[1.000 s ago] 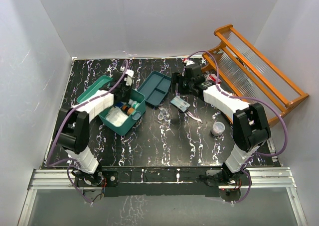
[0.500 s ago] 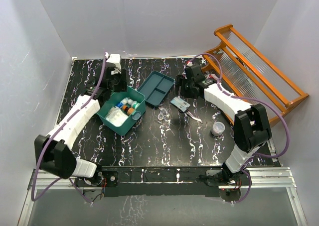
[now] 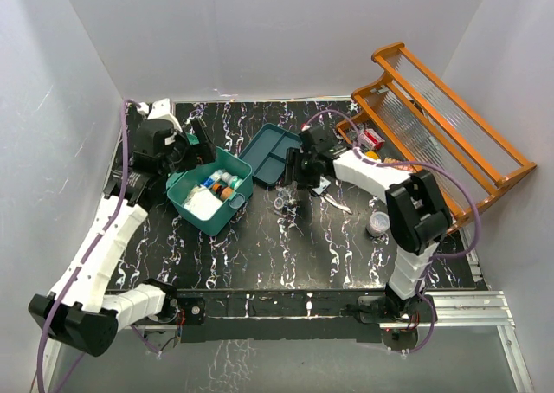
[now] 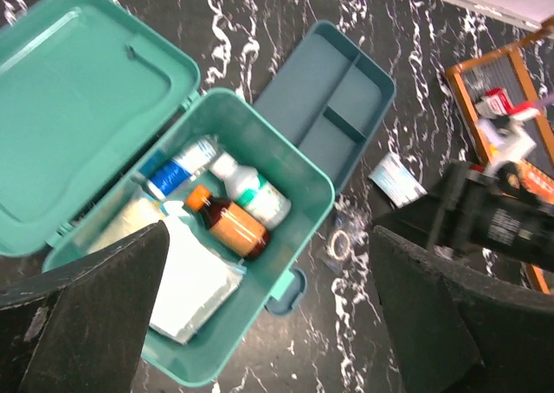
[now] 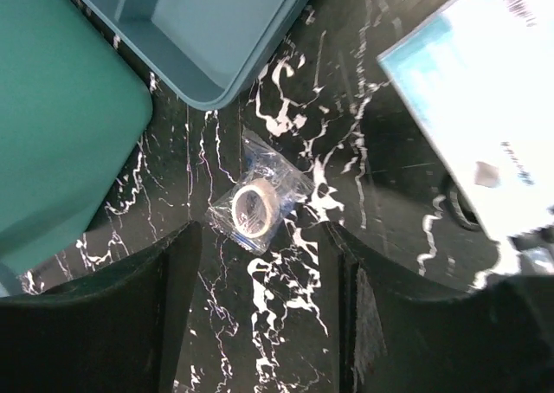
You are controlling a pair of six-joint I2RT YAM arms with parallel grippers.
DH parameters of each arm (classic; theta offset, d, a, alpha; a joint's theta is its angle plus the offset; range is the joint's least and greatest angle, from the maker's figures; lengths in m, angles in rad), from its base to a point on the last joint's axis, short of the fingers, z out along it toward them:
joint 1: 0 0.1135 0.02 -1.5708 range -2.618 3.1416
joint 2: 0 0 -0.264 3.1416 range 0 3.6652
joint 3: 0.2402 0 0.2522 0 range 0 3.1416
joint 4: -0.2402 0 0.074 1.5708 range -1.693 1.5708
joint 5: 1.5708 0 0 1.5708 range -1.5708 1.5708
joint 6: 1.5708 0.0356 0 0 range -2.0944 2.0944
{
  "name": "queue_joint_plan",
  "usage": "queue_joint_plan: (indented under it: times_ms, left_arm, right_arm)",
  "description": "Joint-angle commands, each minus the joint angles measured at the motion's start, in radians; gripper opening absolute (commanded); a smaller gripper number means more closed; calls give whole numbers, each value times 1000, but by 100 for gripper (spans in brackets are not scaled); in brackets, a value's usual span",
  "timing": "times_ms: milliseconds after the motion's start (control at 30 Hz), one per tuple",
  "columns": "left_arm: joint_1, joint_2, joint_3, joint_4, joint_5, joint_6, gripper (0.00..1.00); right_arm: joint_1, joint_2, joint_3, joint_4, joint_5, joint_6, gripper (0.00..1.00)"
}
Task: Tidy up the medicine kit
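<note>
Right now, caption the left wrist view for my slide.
Open left gripper above the open medicine kit, bottles and a white packet inside, divided tray beside it.

I note a black, white-veined marble-pattern table (image 3: 346,246). Directly on it:
- teal-green rectangular plastic medicine kit (image 3: 210,226), lid lying open
- dark-teal divided plastic tray (image 3: 275,151), just beside the kit
- clear bag holding a white tape roll (image 5: 256,204), near both
- small clear lidded cup (image 3: 378,222), well apart to the right

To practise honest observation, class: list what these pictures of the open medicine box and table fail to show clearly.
Left wrist view: bottle labels, blurred; white packet in the box, corner behind a finger.
Right wrist view: printed card, cut by the edge, text blurred.
Top view: small cup, contents too small.
</note>
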Motion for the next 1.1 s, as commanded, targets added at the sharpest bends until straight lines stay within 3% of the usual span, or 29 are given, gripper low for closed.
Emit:
queue_joint_plan:
  times_ms: [0,333,633,867,1067]
  left_arm:
    - [4,-72,-71,32,121,-87,99]
    - [4,-71,-90,124,193,-122,97]
    - [3,-25,-67,186,164,-81,94]
    - [4,1,-57,218,140,-69,91]
    - [4,10,-79,261,136,-133,91]
  right_arm:
    - [51,71,46,67,-21,50,52]
    - [58,175,80,7,40,103,33]
    - [59,184,57,41,93,102,11]
    - [56,72,77,45,146,41,6]
    - [46,11,86,184,234,30,7]
